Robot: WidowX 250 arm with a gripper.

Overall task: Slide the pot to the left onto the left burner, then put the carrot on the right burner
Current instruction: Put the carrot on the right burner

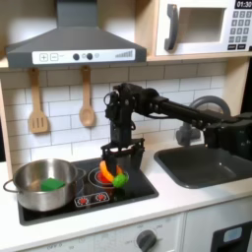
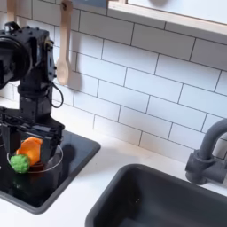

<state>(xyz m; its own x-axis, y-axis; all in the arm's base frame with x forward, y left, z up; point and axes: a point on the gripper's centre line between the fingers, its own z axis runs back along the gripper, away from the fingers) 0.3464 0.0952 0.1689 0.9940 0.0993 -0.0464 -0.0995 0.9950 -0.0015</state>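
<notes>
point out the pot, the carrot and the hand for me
pot (image 1: 39, 193), first exterior view, front of its steel wall
carrot (image 1: 110, 175), first exterior view, its orange body
hand (image 2: 33, 152), second exterior view, midway between its fingertips

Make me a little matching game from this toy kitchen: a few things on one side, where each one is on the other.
Things:
1. pot
2. carrot
3. wooden spoon
4. microwave

Places, as the first exterior view shows them:
A. hanging on the tiled wall
B. up at the top right
C. on the cooktop's left side
D. at the end effector, over the red burner rings

Pairs: 1-C, 2-D, 3-A, 4-B
</notes>
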